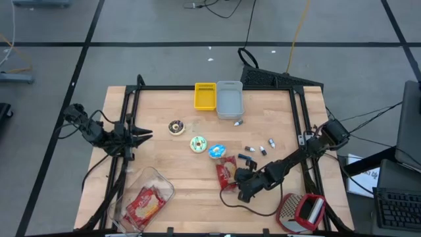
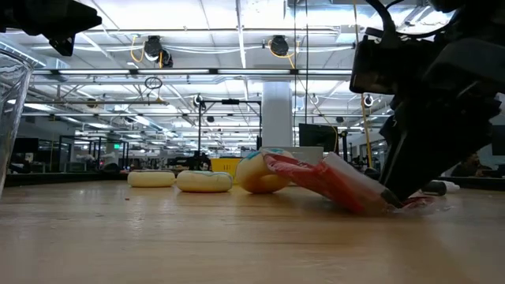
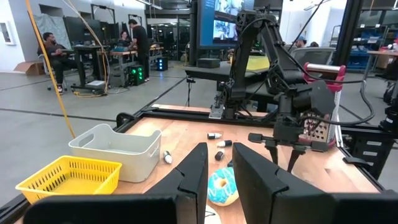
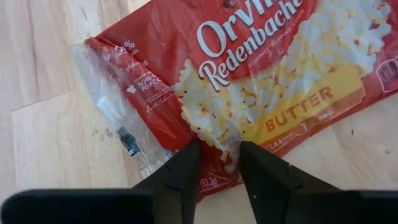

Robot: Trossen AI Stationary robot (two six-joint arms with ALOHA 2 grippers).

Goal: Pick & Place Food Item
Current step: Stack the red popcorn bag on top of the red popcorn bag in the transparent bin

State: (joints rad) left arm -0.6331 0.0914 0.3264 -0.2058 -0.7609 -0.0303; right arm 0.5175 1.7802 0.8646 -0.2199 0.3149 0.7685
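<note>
High view: yellow slotted plastic basket (image 1: 204,96) and grey plastic bin (image 1: 229,99) sit side by side at the table's far edge, nothing visible inside either. Clear plastic container (image 1: 160,180) near the front-left corner holds a red snack bag (image 1: 143,205). Task item is a red plastic popcorn bag (image 4: 261,74), white lettering, yellow "BUTTER" band, clear wrinkled end flap, lying on the wooden table (image 1: 177,164) right of centre toward the front. Right gripper (image 4: 219,163) is down on it, fingers narrowed over the bag's edge, closing on the film. Left gripper (image 3: 218,169) hangs above the table's left side, fingers slightly apart, holding nothing.
</note>
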